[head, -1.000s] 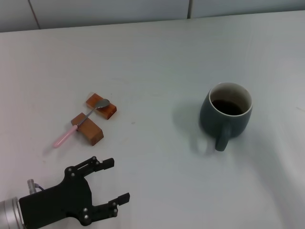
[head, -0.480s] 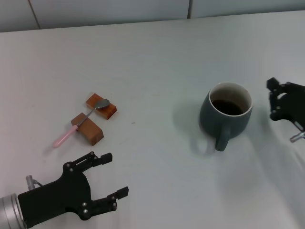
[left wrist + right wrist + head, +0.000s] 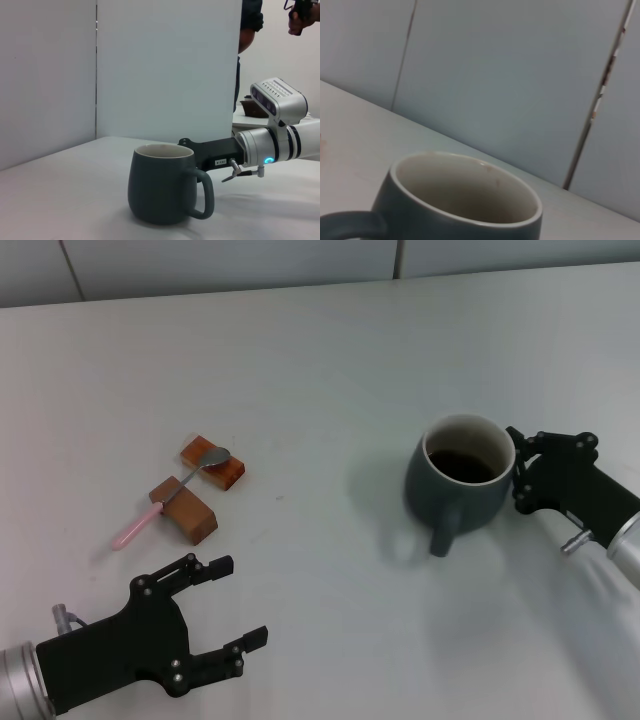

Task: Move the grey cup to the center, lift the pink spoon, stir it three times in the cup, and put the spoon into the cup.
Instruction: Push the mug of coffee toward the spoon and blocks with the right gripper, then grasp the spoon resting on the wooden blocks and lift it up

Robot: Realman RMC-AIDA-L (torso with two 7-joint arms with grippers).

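The grey cup (image 3: 455,485) holds dark liquid and stands right of the table's middle, its handle toward the front. In the left wrist view the cup (image 3: 162,187) has my right arm behind it; in the right wrist view the cup (image 3: 465,200) fills the foreground. My right gripper (image 3: 518,470) is closed, its fingers against the cup's right wall. The pink spoon (image 3: 165,502) lies across two wooden blocks at the left, bowl on the far block. My left gripper (image 3: 243,602) hovers open near the front left, apart from the spoon.
Two brown wooden blocks (image 3: 185,510) (image 3: 212,462) carry the spoon. A grey wall with panel seams (image 3: 398,258) bounds the table's far edge. A person (image 3: 250,25) stands behind a white partition in the left wrist view.
My right gripper came in from the right edge up to the cup's right side, and the cup has shifted a little to the left. The left gripper barely moved.
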